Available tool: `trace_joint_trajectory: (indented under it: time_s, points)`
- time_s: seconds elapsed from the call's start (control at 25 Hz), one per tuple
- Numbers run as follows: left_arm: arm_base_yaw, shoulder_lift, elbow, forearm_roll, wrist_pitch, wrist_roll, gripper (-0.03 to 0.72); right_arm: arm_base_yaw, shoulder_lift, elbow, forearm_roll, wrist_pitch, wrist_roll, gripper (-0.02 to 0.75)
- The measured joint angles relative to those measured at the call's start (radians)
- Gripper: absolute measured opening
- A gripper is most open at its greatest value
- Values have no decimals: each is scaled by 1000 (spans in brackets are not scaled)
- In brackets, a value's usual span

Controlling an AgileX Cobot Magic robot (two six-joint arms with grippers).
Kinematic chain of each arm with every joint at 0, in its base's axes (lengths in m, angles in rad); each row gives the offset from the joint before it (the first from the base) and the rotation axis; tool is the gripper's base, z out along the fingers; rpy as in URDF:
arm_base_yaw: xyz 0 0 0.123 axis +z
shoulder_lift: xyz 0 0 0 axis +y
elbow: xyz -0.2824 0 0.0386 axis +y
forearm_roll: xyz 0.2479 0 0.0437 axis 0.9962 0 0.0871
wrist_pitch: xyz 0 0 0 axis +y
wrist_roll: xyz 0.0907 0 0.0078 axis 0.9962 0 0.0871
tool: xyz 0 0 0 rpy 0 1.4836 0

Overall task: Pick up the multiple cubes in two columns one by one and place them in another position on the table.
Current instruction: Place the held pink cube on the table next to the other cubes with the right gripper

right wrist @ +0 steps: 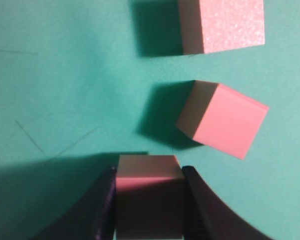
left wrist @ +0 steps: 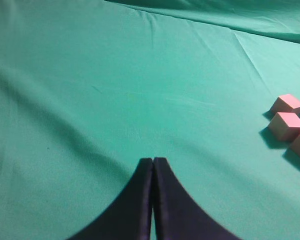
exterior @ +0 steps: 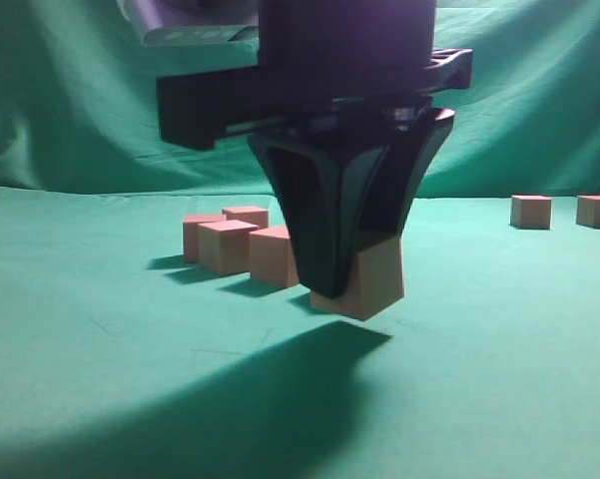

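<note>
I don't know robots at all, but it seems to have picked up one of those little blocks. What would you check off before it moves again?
1. Cube clamped between the right gripper fingers: ok.
2. Cube lifted off the table: ok; in the exterior view it hangs tilted above its shadow.
3. Held cube apart from the nearest cube left behind: ok in the right wrist view.
4. Left gripper out of the way: ok; shut, over bare cloth.
5. Room near the two cubes set apart at far right: ok.
6. Grip centred on the cube: cannot tell.
</note>
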Motion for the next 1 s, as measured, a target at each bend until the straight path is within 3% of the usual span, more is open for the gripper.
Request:
trace_joint_trajectory:
  time_s: [0.68,0.88,0.96,1.0]
  points:
    - [0,0,0,0,0,0,0,0,35,-2,-1,-17,1,257]
    - [0,0,0,0,0,0,0,0,38,-9,1,22,6,526]
    - [0,0,0,0,0,0,0,0,38,-39,1,66,12,590]
    - [0,0,0,0,0,0,0,0,38,-57,3,92,14,580]
